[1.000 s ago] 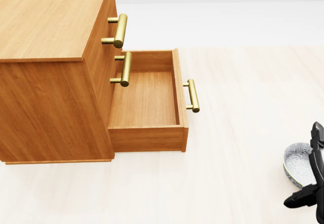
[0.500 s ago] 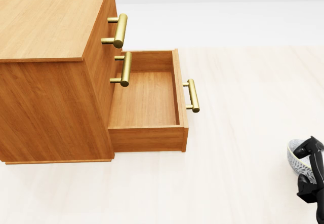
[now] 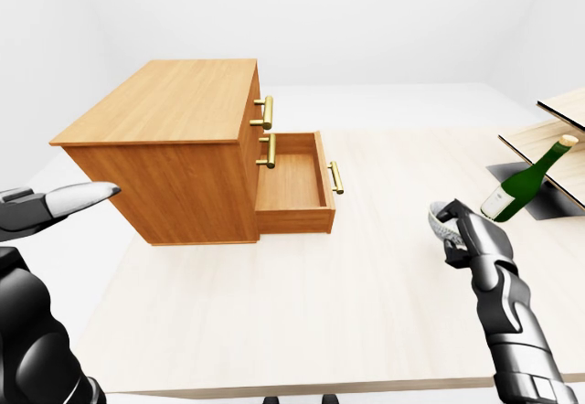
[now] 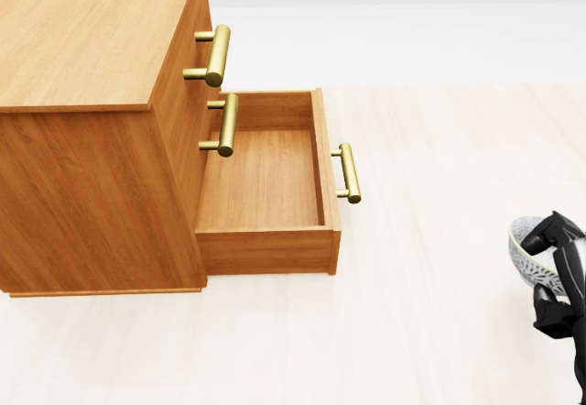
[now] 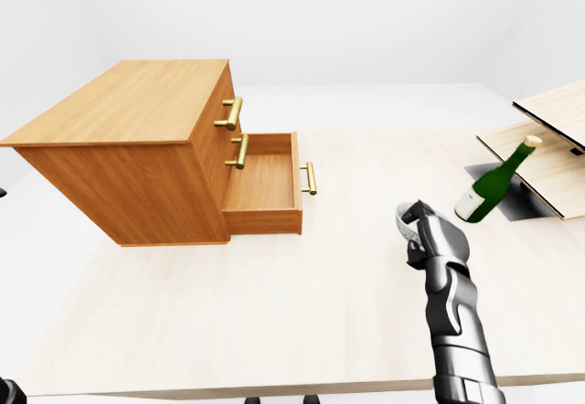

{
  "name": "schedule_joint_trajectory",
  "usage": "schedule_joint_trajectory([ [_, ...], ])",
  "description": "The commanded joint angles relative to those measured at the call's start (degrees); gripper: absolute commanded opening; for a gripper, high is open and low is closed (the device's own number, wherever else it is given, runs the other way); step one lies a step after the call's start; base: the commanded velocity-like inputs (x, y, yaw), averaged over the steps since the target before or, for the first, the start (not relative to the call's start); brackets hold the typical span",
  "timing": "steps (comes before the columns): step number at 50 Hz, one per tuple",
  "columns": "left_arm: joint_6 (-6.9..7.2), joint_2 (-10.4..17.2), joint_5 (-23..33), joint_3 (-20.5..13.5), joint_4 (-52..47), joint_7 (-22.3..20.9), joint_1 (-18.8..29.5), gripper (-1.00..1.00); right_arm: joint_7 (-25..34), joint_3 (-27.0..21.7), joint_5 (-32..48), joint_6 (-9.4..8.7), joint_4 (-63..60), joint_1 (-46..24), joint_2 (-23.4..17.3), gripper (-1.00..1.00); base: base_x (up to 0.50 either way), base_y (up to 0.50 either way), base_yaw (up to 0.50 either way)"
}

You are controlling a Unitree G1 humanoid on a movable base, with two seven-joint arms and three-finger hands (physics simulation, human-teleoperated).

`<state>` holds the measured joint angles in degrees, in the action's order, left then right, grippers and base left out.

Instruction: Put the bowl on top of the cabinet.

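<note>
Transport step: my right hand (image 4: pixel 560 281) was clamped on the rim of the bowl (image 4: pixel 524 247), at the head view's right edge, well apart from the cabinet (image 3: pixel 169 102). My left hand (image 3: pixel 50 207) was spread and empty. As I judged it, the next move called for a lift and a leftward carry over the cabinet top.

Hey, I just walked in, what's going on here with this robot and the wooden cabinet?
The robot's right hand grips a grey-and-white patterned bowl by its rim, held at the right of the views, well apart from the light-brown wooden cabinet. The bowl is not yet on the cabinet's top. The cabinet's bottom drawer is pulled open. The left hand is raised at the left edge, open and holding nothing. A green glass bottle leans at the far right.
</note>
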<state>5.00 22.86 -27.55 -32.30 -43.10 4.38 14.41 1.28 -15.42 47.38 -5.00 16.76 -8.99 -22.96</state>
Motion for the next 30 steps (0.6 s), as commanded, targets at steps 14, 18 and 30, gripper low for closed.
schedule_joint_trajectory([
  [14,0.00,0.2,-0.3,-0.3,0.1,0.1,0.0,0.89,10.0,0.1,6.8,0.00,-14.9,-5.3,0.9,-1.00,0.00,0.00,0.00],
  [18,0.00,0.3,-0.4,-0.3,-0.1,0.2,0.0,0.89,11.1,0.5,7.6,0.00,-15.6,-6.6,0.7,-1.00,0.00,0.00,0.00],
  [30,0.00,0.2,-0.3,-0.2,-0.2,0.1,-0.1,0.89,14.8,2.3,9.7,0.00,-17.0,-12.5,0.4,-1.00,0.00,0.00,0.00],
])
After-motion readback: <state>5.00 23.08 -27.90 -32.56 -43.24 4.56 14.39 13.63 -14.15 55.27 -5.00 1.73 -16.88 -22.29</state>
